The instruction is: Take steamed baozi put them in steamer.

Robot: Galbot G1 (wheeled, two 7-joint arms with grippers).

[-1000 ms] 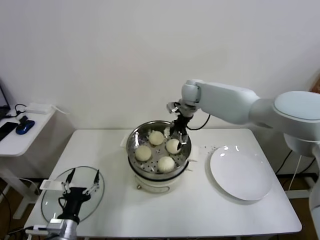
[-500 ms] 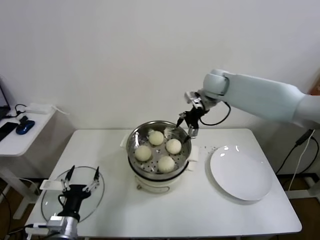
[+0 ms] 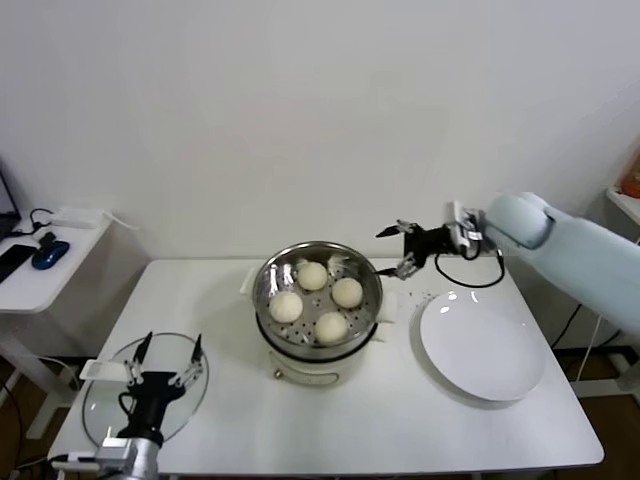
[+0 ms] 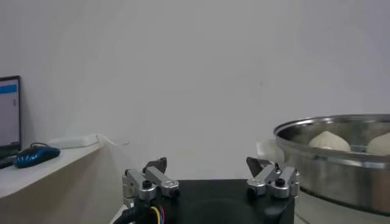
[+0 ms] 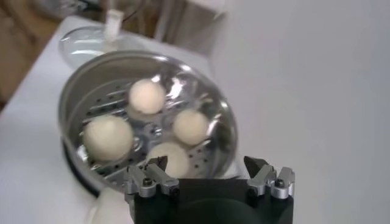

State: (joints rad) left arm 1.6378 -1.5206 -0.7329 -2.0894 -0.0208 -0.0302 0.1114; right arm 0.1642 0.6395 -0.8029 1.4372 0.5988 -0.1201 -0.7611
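You see four creamy-white buns [image 3: 316, 298] in the shiny silver steamer [image 3: 318, 318], its tray dotted with holes, beside a white plate [image 3: 483, 346] on the white tabletop [image 3: 350, 425].

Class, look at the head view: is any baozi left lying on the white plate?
No. The white plate lies bare, and all four baozi sit inside the steamer.
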